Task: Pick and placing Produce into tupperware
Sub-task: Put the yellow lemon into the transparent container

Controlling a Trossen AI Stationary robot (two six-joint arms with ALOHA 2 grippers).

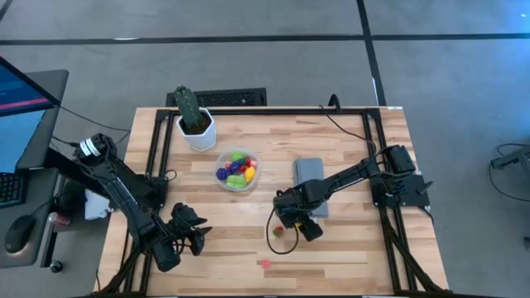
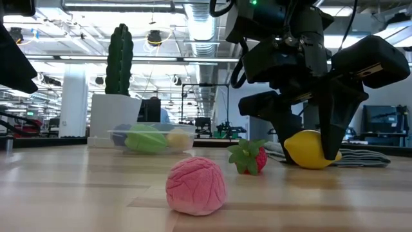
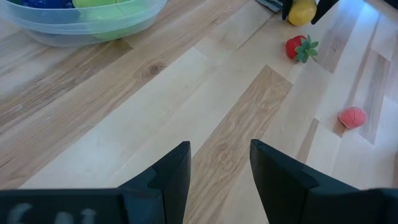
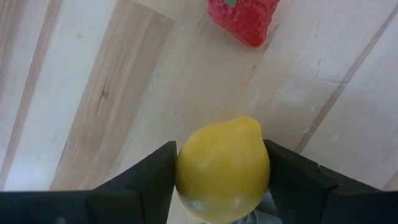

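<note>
A yellow toy lemon (image 2: 311,149) sits between the fingers of my right gripper (image 1: 296,223), near the table's middle beside the grey cloth (image 1: 310,177). A red strawberry (image 2: 248,158) and a pink piece (image 2: 196,185) lie loose on the wood, nearer the table's near edge. The clear round tupperware (image 1: 237,170) stands by the cactus pot and holds green, yellow, red and purple produce. My left gripper (image 3: 221,168) is open and waits over bare wood at the near left. My right gripper pinches the lemon (image 4: 222,169) across its middle, one finger (image 4: 149,177) on each side. The fingers come from above, pointing down. The lemon's underside (image 2: 312,165) is at or just above the tabletop; whether it is lifted clear I cannot tell.
A tall green cactus in a white pot (image 1: 196,126) stands at the far left, next to the tupperware. The flat grey cloth lies under my right arm. A black frame (image 1: 248,110) runs round the tabletop. Bare wood lies between my left gripper and the strawberry (image 3: 298,48).
</note>
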